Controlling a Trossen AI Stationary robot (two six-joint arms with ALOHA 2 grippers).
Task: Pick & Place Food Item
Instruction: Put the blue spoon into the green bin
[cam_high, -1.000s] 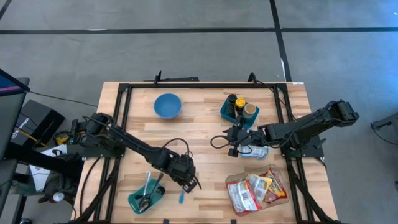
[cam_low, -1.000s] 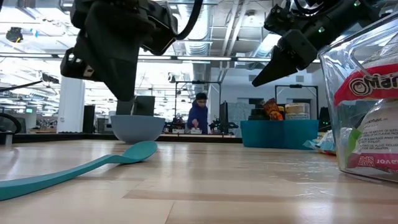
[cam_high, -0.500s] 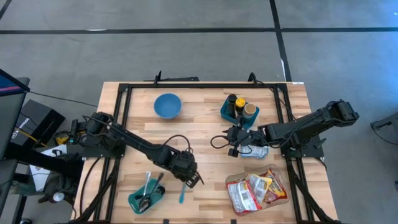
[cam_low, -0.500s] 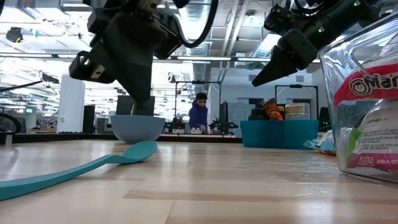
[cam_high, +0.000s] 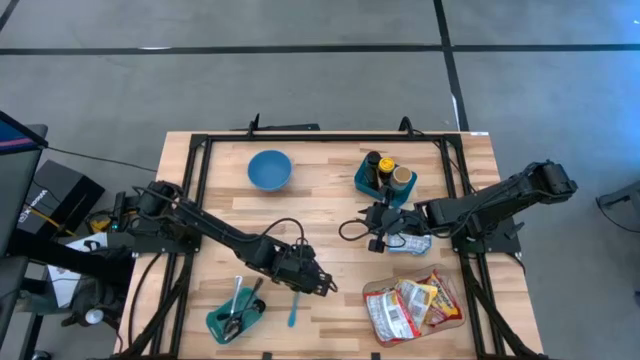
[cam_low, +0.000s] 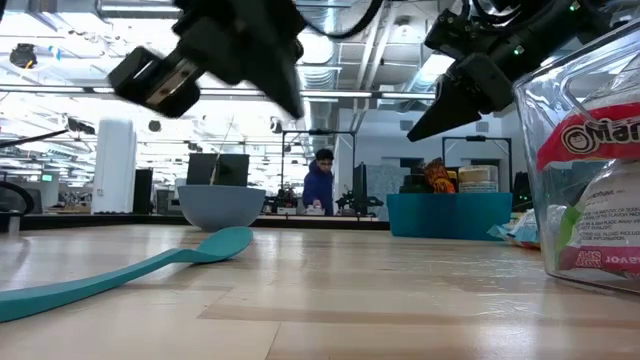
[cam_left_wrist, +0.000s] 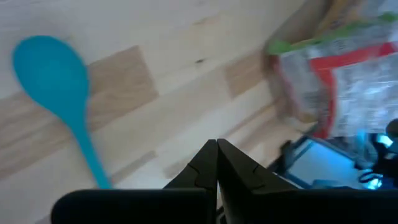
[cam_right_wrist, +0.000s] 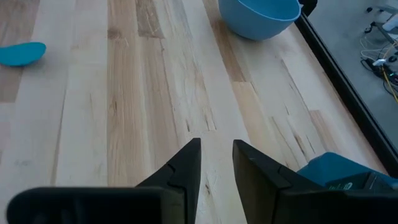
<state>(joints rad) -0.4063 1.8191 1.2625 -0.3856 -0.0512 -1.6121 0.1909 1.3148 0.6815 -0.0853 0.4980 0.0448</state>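
Food packets sit in a clear container (cam_high: 414, 310) at the table's near right corner. My left gripper (cam_high: 330, 287) hovers with its fingers (cam_left_wrist: 214, 163) pressed together and empty, between that container and the teal spoon (cam_high: 293, 307). My right gripper (cam_high: 367, 226) hangs above the wood just beside the teal bin (cam_high: 384, 180) of bottles, fingers (cam_right_wrist: 186, 163) slightly apart, gripping nothing. A loose snack packet (cam_high: 412, 243) lies under that arm.

Blue bowl (cam_high: 269, 169) upper centre-left of high view; teal spoon (cam_high: 292, 310) lying lower centre; teal utensil bin (cam_high: 234, 316) lower left, beside spoon.
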